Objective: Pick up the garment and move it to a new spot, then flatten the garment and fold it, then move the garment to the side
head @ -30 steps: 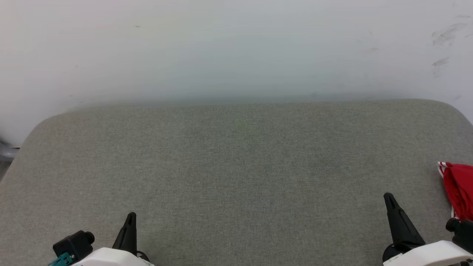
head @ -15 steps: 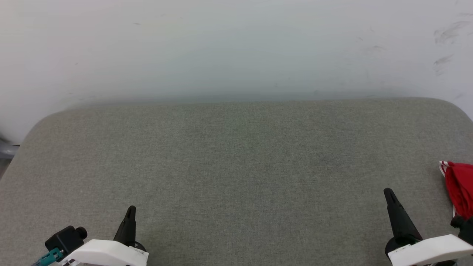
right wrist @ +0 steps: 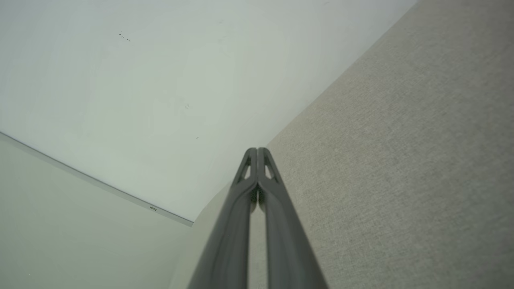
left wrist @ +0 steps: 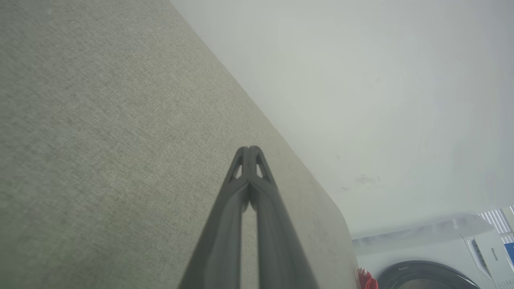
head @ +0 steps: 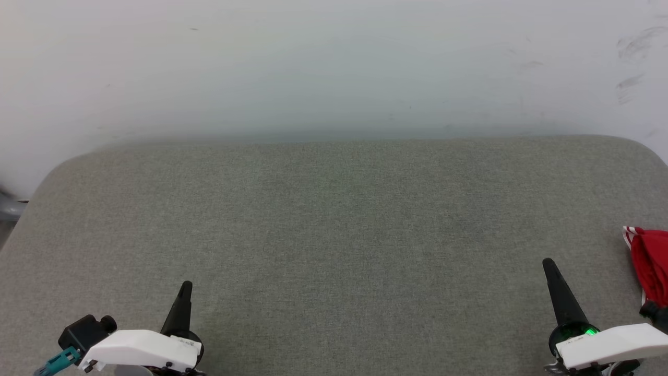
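- Right gripper: fingers clenched together, empty.
- Left gripper: the same, well apart from it.
- Red shirt: bunched at the grey pad's right edge, to the right of the right gripper, partly cut off; that arm is nearer.

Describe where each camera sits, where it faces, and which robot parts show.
Head view: on the head, facing forward and down at the surface and wall; left gripper and right gripper, both shut.
Left wrist view: on that wrist, along its shut fingers, across the surface toward a washing machine.
Right wrist view: on that wrist, along its shut fingers toward the wall.
Head and left wrist views share the garment.
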